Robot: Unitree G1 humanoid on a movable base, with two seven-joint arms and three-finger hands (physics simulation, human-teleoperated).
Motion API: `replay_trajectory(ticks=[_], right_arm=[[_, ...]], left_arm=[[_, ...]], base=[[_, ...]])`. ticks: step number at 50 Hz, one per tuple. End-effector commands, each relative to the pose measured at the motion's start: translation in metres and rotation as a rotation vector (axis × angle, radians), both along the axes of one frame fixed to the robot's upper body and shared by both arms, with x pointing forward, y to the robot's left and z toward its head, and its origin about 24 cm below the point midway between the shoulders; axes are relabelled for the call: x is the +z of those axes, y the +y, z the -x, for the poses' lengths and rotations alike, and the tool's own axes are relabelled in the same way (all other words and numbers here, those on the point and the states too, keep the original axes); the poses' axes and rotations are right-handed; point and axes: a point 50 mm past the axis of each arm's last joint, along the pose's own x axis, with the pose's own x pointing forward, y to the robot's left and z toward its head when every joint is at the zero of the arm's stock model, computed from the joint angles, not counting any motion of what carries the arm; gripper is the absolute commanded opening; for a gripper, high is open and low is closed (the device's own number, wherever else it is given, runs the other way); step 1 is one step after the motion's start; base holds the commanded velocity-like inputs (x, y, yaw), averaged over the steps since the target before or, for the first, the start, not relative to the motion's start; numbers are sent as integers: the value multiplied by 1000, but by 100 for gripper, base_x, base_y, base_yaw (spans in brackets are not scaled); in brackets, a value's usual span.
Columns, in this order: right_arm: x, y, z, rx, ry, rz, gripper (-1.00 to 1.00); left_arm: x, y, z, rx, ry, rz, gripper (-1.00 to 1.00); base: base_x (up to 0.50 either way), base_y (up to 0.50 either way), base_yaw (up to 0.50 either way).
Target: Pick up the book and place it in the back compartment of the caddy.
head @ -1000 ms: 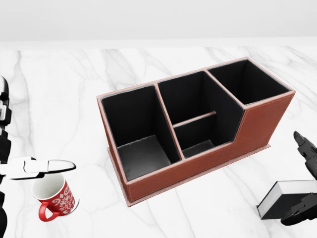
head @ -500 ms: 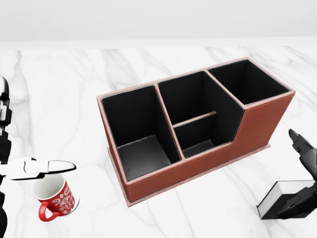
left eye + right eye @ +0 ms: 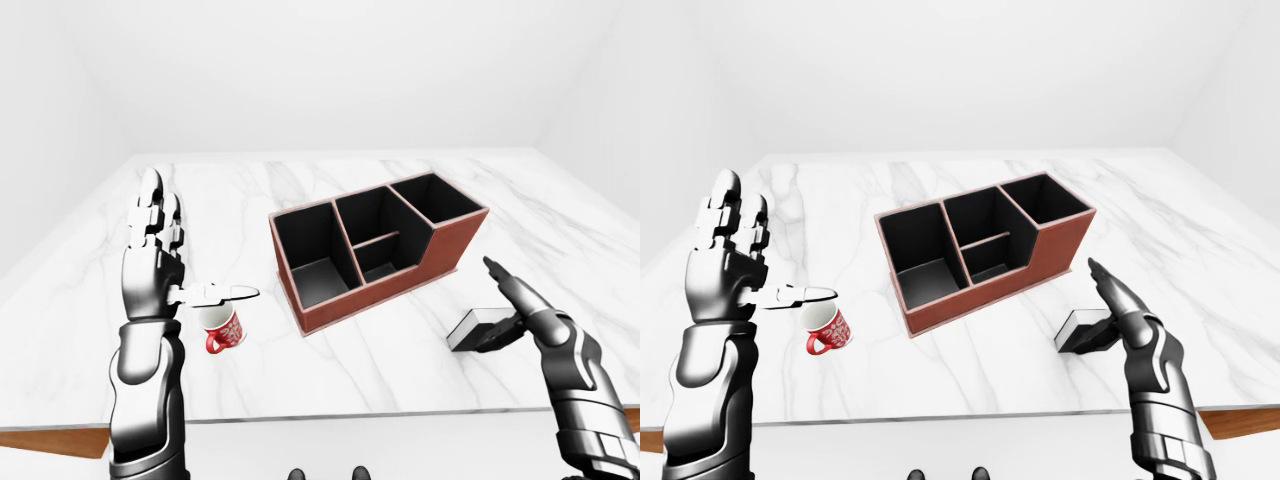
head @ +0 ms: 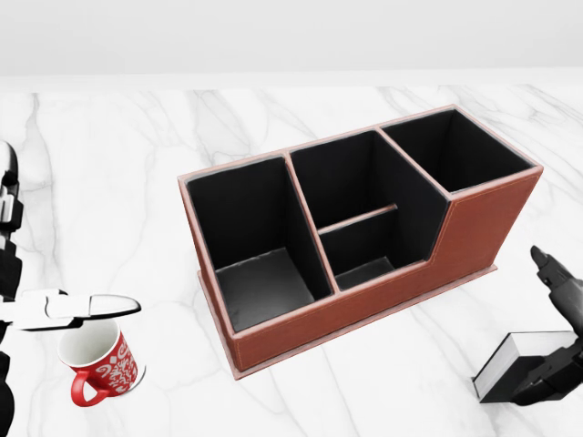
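Book (image 4: 521, 361) half cut off in head view; eye views show right hand (image 3: 520, 315) open, maybe touching it.

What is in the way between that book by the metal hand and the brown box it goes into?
Nothing visible. The book lies at the right hand, and only bare table separates it from the box. The red mug sits on the box's other side.
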Motion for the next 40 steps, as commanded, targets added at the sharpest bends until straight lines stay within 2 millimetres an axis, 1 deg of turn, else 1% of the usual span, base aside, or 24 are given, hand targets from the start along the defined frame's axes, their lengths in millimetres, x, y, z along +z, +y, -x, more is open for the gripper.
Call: replay_trajectory(ticks=[1, 10, 38, 39, 40], right_arm=[[-2, -5, 3, -14, 11, 0, 100], [-11, -8, 3, -22, 25, -5, 100], [-18, -6, 1, -16, 32, -20, 100], [-18, -6, 1, -19, 29, -23, -40], [-17, -6, 1, -19, 29, -25, -100]], left_arm=[[0, 0, 0, 2, 1, 0, 100], [-2, 0, -1, 3, 8, 0, 100], [-2, 0, -1, 2, 11, -2, 100], [-2, 0, -1, 2, 8, -3, 100], [-2, 0, -1, 2, 8, -3, 100]], base=[[0, 0, 0], [0, 0, 0], [0, 0, 0], [0, 0, 0], [0, 0, 0]])
